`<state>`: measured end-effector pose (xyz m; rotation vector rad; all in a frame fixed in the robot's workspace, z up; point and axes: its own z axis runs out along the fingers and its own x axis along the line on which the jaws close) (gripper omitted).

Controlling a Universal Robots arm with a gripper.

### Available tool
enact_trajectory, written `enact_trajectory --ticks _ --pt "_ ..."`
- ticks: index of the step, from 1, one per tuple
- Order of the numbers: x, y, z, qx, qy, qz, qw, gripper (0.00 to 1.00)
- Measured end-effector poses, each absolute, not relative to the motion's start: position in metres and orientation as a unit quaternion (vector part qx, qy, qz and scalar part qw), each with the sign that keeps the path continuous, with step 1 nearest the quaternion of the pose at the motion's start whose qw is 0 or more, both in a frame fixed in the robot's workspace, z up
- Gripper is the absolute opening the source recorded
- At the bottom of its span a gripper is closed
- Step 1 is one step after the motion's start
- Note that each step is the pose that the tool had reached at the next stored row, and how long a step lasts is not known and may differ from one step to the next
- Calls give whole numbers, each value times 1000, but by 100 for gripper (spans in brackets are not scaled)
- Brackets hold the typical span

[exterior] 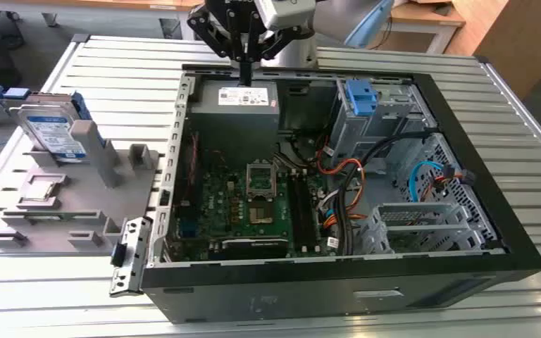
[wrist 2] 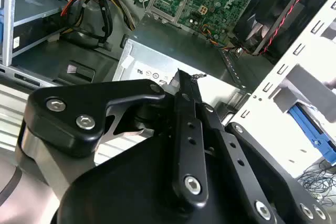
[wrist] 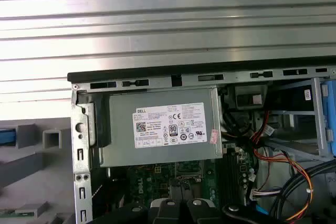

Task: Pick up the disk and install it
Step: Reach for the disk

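Observation:
The disk (exterior: pixel 53 130), a silver drive with a white-and-blue label and blue bracket, stands upright in a grey holder on the exterior view's left, outside the computer case. My gripper (exterior: pixel 246 73) hangs at the back of the open case, just over the grey power supply (exterior: pixel 245 96), well away from the disk. Its black fingers (wrist 2: pixel 184 98) are pressed together, shut, with nothing between them. In the first wrist view the power supply (wrist: pixel 163 127) lies directly beyond the gripper (wrist: pixel 178 209).
The open black computer case (exterior: pixel 346 278) holds the green motherboard (exterior: pixel 251 201), bundled cables (exterior: pixel 346 176), a blue-fronted drive bay (exterior: pixel 360 95) and a metal drive cage (exterior: pixel 421 218). The grey fixture tray (exterior: pixel 73 232) carries a small square chip (exterior: pixel 43 190). All of it rests on a slatted metal table (exterior: pixel 110 63).

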<state>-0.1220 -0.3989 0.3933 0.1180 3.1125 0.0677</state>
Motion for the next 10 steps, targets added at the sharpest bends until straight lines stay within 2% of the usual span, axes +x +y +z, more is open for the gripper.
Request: enact_trajectory --ticks 10 --pt "-124 -399 393 38 999 22 13 11"
